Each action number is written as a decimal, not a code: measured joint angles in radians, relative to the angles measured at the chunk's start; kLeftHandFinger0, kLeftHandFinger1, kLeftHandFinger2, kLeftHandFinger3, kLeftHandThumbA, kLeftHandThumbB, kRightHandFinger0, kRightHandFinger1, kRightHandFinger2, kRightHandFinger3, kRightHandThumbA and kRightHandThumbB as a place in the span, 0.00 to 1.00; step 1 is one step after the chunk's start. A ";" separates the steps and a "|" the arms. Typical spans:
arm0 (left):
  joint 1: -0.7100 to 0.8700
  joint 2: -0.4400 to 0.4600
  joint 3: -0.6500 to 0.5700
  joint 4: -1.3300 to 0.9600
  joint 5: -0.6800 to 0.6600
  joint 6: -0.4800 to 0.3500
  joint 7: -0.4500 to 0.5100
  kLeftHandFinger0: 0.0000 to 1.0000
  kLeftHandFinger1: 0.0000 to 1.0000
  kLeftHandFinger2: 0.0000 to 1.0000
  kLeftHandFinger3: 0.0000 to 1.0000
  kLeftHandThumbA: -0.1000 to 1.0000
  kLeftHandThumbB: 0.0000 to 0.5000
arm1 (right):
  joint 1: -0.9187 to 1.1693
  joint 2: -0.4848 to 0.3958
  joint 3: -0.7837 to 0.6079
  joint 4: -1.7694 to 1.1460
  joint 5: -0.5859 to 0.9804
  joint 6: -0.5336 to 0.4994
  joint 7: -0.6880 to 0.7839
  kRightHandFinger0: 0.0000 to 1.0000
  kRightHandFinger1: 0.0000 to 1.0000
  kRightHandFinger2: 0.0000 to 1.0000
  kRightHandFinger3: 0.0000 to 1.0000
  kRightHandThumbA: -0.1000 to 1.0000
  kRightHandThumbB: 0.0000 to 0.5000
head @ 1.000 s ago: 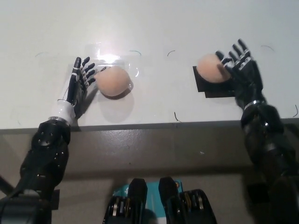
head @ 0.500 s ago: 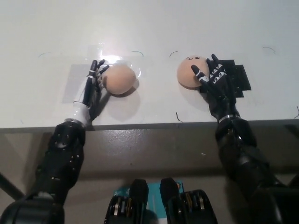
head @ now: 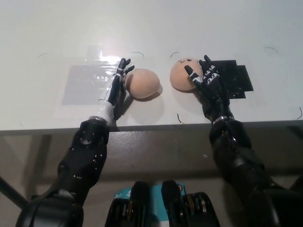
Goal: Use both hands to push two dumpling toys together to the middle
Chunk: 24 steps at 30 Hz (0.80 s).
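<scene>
While pushing inward | left robot hand (head: 117,84) open-fingered at left dumpling (head: 142,83) nine o'clock | right robot hand (head: 204,79) open-fingered at right dumpling (head: 182,75) three o'clock | next: close remaining gap on tabletop (head: 47,38)

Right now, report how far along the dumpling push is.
Mostly done: the left dumpling and right dumpling sit near the middle of the table, a small gap between them. In hand: the left hand and right hand, both open, press their outer sides. Left: close that gap.
</scene>
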 measured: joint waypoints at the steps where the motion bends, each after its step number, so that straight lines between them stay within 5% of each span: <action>1: -0.002 -0.002 -0.002 0.000 0.004 0.004 0.005 1.00 1.00 1.00 1.00 1.00 0.74 | -0.002 0.007 0.000 0.002 0.000 0.000 -0.001 1.00 1.00 1.00 1.00 1.00 0.40; 24: -0.019 -0.020 -0.024 0.000 0.027 0.032 0.033 1.00 1.00 1.00 1.00 1.00 0.79 | -0.015 0.065 0.030 0.006 -0.009 0.000 -0.028 1.00 1.00 1.00 1.00 1.00 0.31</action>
